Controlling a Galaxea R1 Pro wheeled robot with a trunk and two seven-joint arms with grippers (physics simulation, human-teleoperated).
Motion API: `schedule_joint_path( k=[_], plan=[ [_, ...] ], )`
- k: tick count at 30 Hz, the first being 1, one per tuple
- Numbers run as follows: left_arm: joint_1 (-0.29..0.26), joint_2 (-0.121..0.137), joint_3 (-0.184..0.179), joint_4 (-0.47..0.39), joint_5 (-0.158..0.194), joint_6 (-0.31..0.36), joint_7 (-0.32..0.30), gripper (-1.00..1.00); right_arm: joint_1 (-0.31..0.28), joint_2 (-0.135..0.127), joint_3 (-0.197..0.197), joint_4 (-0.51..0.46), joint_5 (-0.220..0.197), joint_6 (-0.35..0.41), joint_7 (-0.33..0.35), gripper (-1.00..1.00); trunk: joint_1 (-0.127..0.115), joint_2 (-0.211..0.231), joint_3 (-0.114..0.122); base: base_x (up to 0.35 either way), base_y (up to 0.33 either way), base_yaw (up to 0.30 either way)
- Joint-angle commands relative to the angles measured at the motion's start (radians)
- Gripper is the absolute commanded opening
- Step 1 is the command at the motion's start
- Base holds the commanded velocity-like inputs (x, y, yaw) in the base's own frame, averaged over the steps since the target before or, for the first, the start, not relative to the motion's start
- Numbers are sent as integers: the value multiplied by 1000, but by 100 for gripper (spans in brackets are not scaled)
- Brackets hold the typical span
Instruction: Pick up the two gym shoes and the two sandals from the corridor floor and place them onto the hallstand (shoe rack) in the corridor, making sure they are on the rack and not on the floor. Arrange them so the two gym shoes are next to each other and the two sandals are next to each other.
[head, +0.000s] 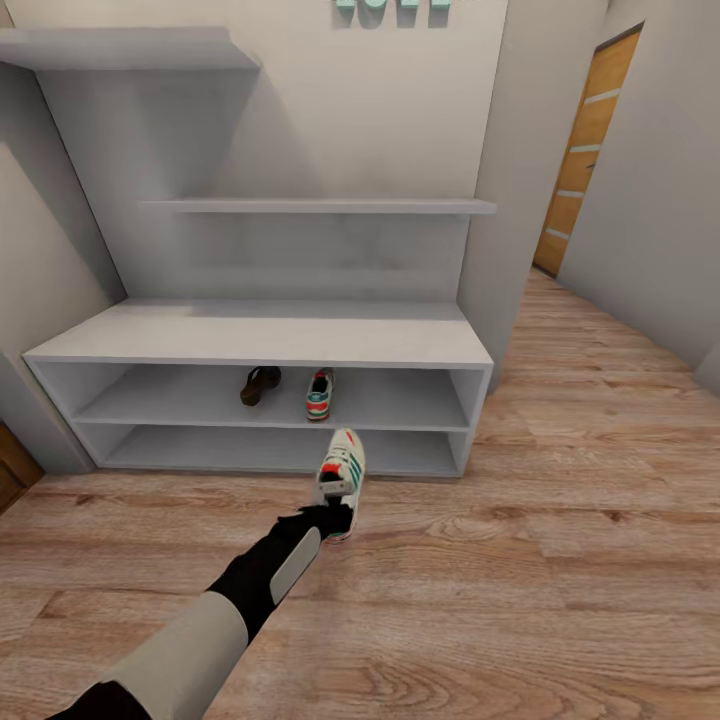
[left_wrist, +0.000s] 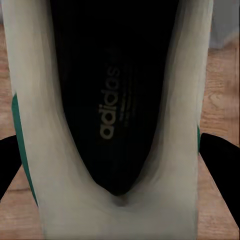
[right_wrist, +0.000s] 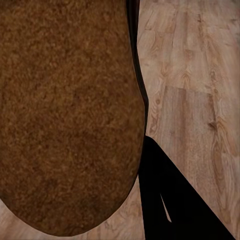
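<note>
One gym shoe, cream with green stripes and a red heel tab, is low over the corridor floor in front of the hallstand. My left gripper is shut on its heel end. In the left wrist view the shoe's dark inside lies between my left gripper's black fingers. A second gym shoe and a dark brown sandal sit side by side on the upper open shelf. Another sandal's brown footbed is pressed against a finger of my right gripper.
The hallstand has a bare bench top, a lower open shelf and higher staggered shelves. A wall corner stands at its right end. Beyond it the corridor runs to a wood-framed door. Open floor stretches to the right.
</note>
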Motion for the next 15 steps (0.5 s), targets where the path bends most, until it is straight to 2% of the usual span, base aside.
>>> schedule_joint_path(
  k=[1,7,15],
  plan=[
    [-1,1,-5,-16,10,2,11,-100,-1,0,0,-1,2,6,-2,-100,0,0,-1,0,0,0],
    [-1,1,-8,-51,10,3,10,-100,-1,1,0,0,2,5,-2,-100,0,0,-1,0,0,0],
    [-1,1,-9,-57,10,1,10,-100,-1,1,0,1,1,3,0,-100,0,0,-1,0,0,0]
  ],
)
